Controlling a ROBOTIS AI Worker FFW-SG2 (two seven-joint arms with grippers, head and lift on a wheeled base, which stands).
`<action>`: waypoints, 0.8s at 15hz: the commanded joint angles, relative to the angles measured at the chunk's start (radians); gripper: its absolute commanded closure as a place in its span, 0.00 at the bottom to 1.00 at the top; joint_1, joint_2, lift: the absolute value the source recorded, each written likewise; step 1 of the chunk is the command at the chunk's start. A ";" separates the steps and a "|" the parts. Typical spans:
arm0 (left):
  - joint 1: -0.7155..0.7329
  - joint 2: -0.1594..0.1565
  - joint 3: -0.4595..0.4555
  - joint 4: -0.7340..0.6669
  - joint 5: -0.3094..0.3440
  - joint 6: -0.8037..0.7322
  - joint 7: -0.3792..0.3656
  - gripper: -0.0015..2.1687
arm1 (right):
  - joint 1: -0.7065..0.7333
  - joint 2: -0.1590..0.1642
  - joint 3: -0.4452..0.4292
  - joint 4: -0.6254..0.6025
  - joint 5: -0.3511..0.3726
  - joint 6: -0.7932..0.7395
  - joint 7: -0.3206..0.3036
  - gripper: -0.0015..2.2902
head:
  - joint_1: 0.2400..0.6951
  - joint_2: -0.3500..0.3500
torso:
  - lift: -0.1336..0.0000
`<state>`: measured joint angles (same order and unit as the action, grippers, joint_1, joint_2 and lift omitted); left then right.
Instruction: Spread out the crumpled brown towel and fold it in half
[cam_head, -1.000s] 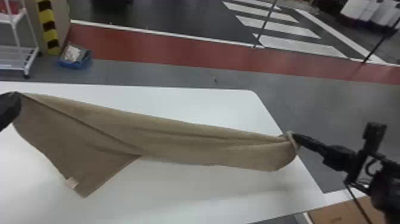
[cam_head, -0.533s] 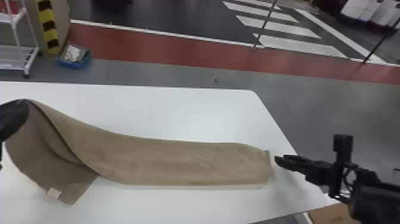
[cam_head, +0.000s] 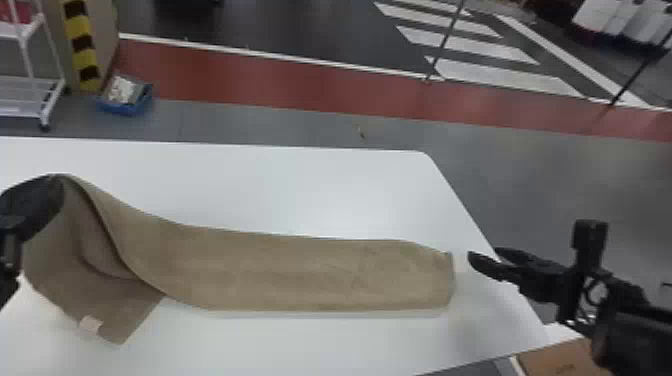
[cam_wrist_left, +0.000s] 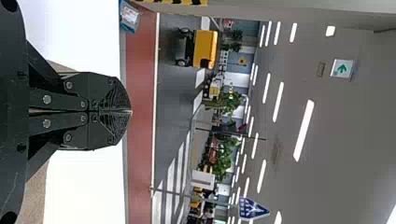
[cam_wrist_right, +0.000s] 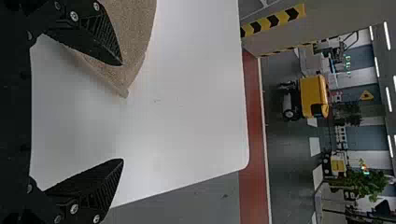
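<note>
one brown towel (cam_head: 310, 270) on one white table (cam_head: 300, 192), left hand (cam_head: 57, 184) gripping it, right hand (cam_head: 483, 253) open

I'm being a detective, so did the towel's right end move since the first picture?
Yes, left. In the head view, the right end of the brown towel reached the right edge of the white table; now it stops short.

Room beyond towel (cam_head: 310, 275), left gripper (cam_head: 37, 205) apparently blocking raised end
</note>
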<state>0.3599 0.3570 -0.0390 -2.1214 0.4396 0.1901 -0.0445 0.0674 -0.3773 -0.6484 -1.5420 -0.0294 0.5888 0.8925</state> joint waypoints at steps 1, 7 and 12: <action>0.016 0.007 0.002 -0.003 -0.001 0.003 -0.002 0.95 | -0.047 0.000 0.059 0.040 0.016 0.000 -0.007 0.10 | 1.00 0.00 | 0.10; 0.128 0.042 0.051 -0.081 0.001 0.088 -0.046 0.95 | -0.058 0.012 0.127 0.051 0.026 -0.040 -0.041 0.09 | 1.00 0.02 | 0.10; 0.103 0.036 0.044 -0.057 -0.001 0.082 -0.043 0.95 | -0.067 0.012 0.151 0.097 0.049 -0.056 -0.043 0.10 | 1.00 0.04 | 0.10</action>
<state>0.4717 0.3952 0.0090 -2.1845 0.4387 0.2757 -0.0882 0.0033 -0.3651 -0.5083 -1.4631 0.0095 0.5364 0.8496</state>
